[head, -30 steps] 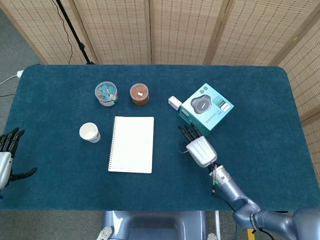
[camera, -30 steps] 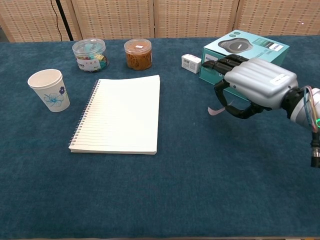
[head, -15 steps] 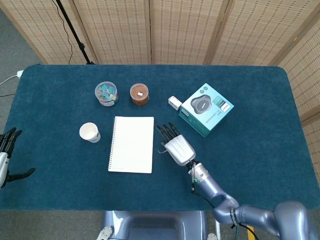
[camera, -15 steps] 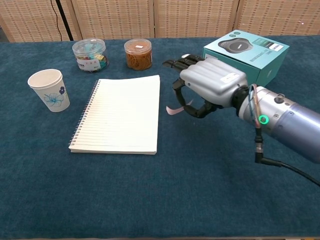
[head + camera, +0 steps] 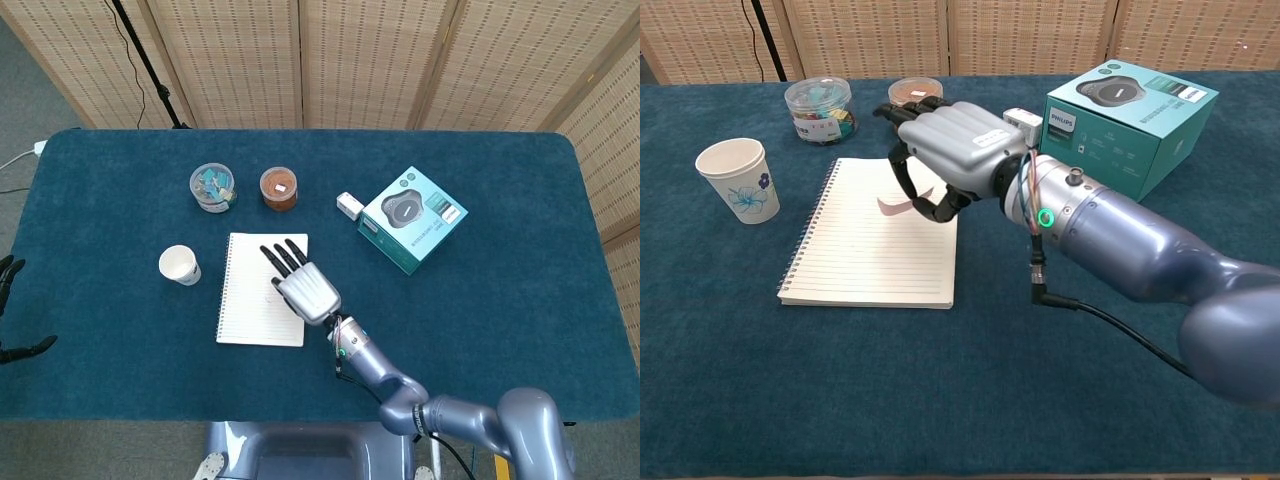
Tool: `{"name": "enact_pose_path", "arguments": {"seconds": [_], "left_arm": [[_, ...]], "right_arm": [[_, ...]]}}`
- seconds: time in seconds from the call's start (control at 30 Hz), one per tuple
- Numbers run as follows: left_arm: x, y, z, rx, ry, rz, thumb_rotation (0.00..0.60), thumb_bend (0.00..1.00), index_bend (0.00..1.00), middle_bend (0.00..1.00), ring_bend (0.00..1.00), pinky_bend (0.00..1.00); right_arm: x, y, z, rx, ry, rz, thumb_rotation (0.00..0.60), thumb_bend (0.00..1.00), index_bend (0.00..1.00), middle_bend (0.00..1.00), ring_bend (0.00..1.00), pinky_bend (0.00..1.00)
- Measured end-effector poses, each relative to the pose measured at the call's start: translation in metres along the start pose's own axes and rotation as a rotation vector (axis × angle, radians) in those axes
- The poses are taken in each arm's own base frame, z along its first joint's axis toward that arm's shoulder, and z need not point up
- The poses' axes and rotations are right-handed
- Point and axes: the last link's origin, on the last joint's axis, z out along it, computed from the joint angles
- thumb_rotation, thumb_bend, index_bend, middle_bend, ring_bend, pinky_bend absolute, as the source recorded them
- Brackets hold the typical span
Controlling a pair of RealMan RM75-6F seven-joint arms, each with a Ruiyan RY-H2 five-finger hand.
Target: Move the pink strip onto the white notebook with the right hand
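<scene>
Pink strip (image 5: 893, 205), a thin curl of paper, hung pinched in the robot's silver right hand (image 5: 945, 155) above the white spiral-bound notebook (image 5: 876, 240) at centre left of the chest view; whether it touched the page could not be told. A white paper cup (image 5: 738, 180) stood at far left, a teal box (image 5: 1130, 117) at upper right.

From the head view, the right hand (image 5: 303, 283) covered the notebook's (image 5: 250, 305) right side at frame centre, hiding the strip. The left hand (image 5: 8, 275) showed only dark fingertips at the left edge, spread open and empty.

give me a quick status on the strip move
Right hand holds pink strip over white notebook, not released. Left hand at table edge, empty. Nothing in the way.
</scene>
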Motion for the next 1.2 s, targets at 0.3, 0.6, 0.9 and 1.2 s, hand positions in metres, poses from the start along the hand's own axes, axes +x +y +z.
{"name": "enact_pose_path", "arguments": {"seconds": [0.3,0.6,0.9,1.2], "left_arm": [[0.001,-0.001,0.003,0.007,0.000,-0.004,0.600,0.00,0.00,0.00,0.00,0.00],[0.001,-0.001,0.003,0.008,0.000,-0.005,0.600,0.00,0.00,0.00,0.00,0.00],[0.001,-0.001,0.003,0.009,-0.001,-0.009,0.600,0.00,0.00,0.00,0.00,0.00],[0.001,0.000,0.002,0.006,-0.003,-0.008,0.600,0.00,0.00,0.00,0.00,0.00]], "right_arm": [[-0.018,-0.019,0.005,0.037,-0.044,0.000,0.600,0.51,0.57,0.00,0.00,0.00],[-0.024,-0.033,0.004,0.069,-0.027,-0.005,0.600,0.51,0.58,0.00,0.00,0.00],[-0.029,-0.029,0.005,0.097,0.018,-0.089,0.600,0.51,0.58,0.00,0.00,0.00],[-0.032,-0.017,0.004,0.116,0.095,-0.208,0.600,0.51,0.57,0.00,0.00,0.00]]}}
